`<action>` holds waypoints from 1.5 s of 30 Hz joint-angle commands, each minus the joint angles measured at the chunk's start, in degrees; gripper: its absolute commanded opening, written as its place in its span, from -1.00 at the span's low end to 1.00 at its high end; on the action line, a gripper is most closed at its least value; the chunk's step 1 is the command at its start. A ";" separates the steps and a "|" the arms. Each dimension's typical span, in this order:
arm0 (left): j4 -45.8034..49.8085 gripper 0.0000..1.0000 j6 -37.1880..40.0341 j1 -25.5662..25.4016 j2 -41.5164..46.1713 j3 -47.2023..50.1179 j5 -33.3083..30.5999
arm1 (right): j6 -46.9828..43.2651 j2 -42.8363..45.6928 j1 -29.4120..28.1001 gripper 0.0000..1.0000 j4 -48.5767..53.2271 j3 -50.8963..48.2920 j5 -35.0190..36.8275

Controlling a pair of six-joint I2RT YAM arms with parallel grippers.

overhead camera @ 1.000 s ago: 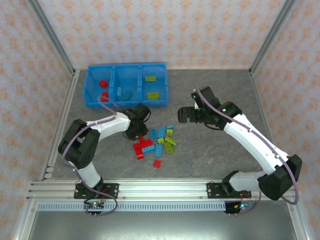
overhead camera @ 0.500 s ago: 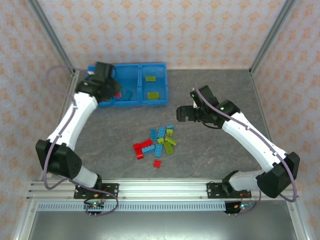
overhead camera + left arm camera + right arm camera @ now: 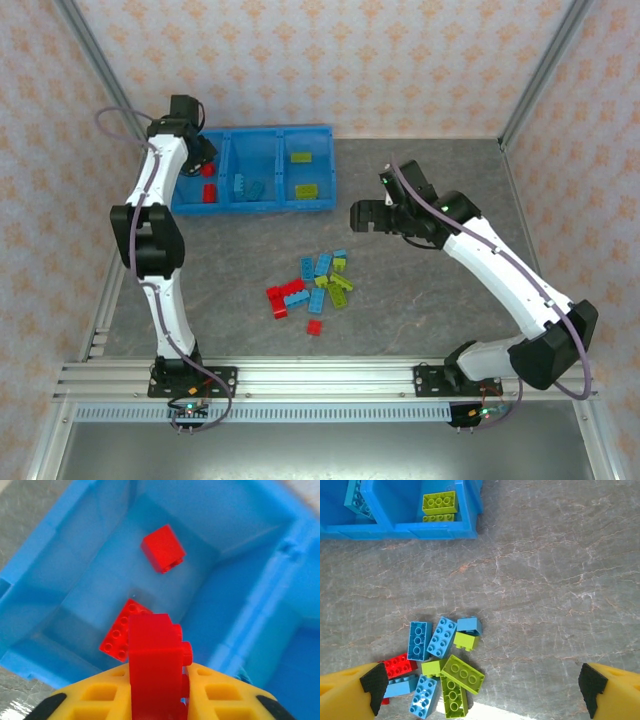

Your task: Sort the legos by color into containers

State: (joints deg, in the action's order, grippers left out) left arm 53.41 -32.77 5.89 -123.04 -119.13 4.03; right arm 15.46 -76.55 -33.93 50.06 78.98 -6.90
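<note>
Red lego point(image 3: 152, 645) held by outstretched left pincer point(image 3: 159, 682) over containers point(image 3: 75, 545).

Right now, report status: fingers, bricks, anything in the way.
Left fingers shut on red brick, over left bin holding two reds. Right fingers open above loose pile. Nothing blocking the drop.

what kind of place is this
Probably a robot lab test cell: a left arm and right arm bolted to a metal rail, patterned panels boxing in a tabletop, lego bricks, a blue sorting tray.
</note>
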 commanded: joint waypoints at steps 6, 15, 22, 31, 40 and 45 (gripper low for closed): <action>4.34 -0.13 1.84 1.71 2.32 -7.70 2.43 | 5.72 2.70 0.11 0.99 1.85 -0.78 3.82; 0.92 -0.10 5.83 -5.38 24.99 7.81 7.97 | 0.85 -5.51 0.18 0.93 0.25 -3.32 -3.80; -0.37 -0.03 20.99 -16.18 42.00 22.45 10.77 | -0.87 -18.36 0.00 0.83 2.60 0.57 -10.62; 1.84 0.40 32.00 -22.06 56.32 34.08 13.44 | -3.37 -33.21 -0.69 0.78 3.09 8.55 -10.64; 3.03 0.48 31.10 -22.06 58.11 36.44 11.29 | -5.35 -41.39 -1.17 0.46 3.06 12.01 -16.24; 2.27 0.48 30.52 -22.08 57.48 37.28 11.68 | -3.79 -42.70 -1.35 0.10 1.62 12.00 -13.55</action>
State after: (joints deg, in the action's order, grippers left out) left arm 54.96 -2.92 -16.14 -65.43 -82.63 16.10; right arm 11.05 -118.67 -34.89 51.62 89.38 -21.43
